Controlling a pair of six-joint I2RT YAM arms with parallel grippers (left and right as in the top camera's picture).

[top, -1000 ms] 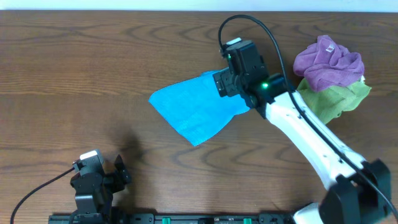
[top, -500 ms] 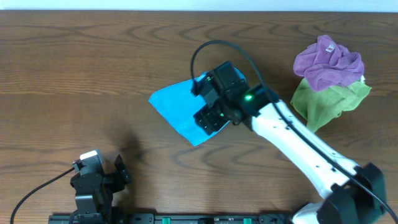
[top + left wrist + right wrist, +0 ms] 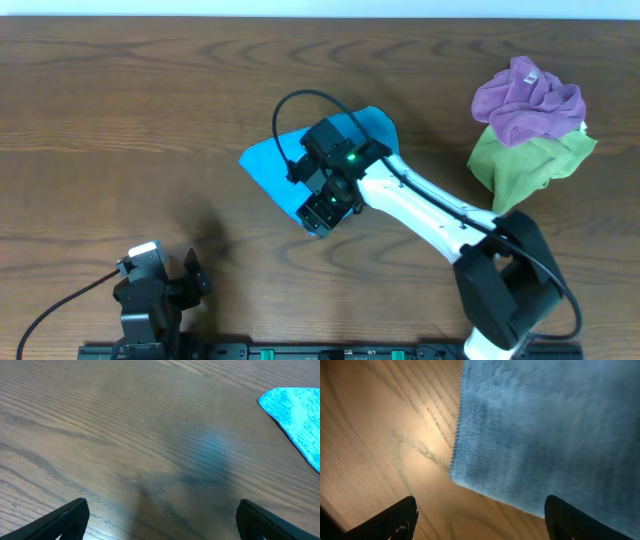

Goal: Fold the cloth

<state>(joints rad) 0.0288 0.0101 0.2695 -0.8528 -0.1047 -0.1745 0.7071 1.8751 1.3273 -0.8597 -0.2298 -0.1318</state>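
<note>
Fingers of the right claw (image 3: pixel 480 522) stand spread wide, pinching nothing. Directly beneath them lies a corner of the cloth (image 3: pixel 545 425), the rest stretching away over the worktop (image 3: pixel 385 435). Well off to its left, the left claw (image 3: pixel 165 527) is spread too, empty.

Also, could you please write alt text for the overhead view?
The right gripper hovers over the near corner of the sky-blue cloth spread on the wooden table. A purple cloth lies bunched on a light green cloth at the right; the left gripper sits at the bottom left.
</note>
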